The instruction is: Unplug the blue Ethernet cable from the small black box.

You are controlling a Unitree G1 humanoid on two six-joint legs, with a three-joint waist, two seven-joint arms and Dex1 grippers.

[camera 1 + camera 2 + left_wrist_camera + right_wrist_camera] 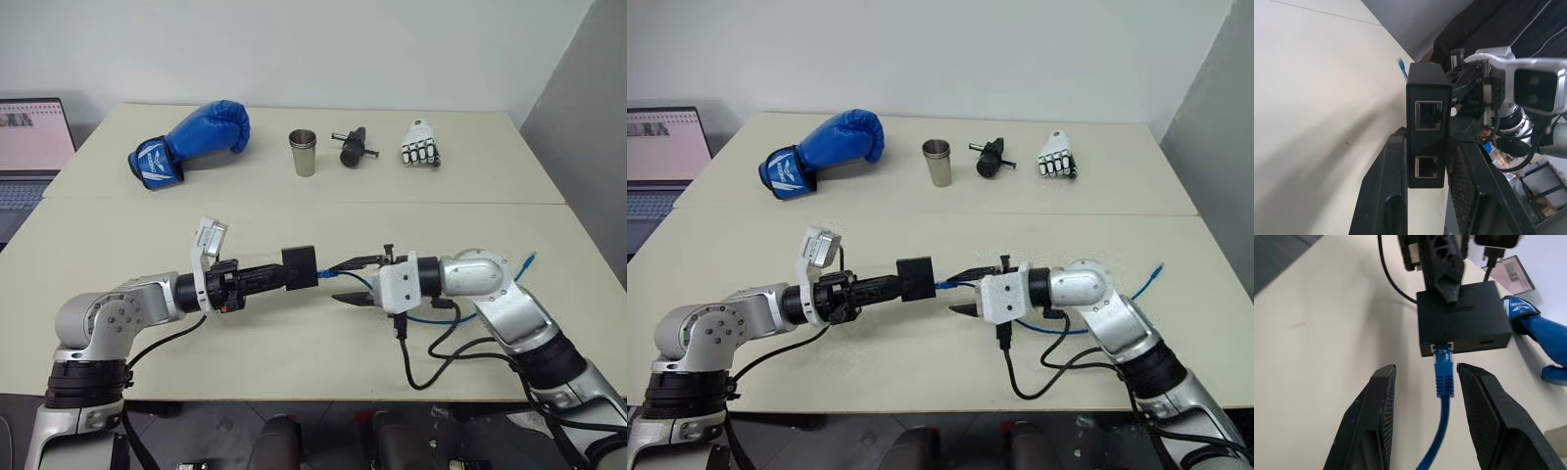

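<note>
My left gripper (294, 271) points level toward my right one, clamped tight, while my right gripper (355, 281) faces it with fingers (1369, 426) spread.

Readable text: basically 1 item. Blue boxing glove (1542, 340) has white lettering on its cuff, looks like "BOXING" in the right wrist view, partly cut off at an angle, so not 100% sure. Same cuff shows a white logo in the head views, too small to read. Small black box (1462, 318) has embossed marking on its top face, illegible. Laptop (29, 147) screen at the counter's left edge shows a page w/ text, unreadable.
</note>
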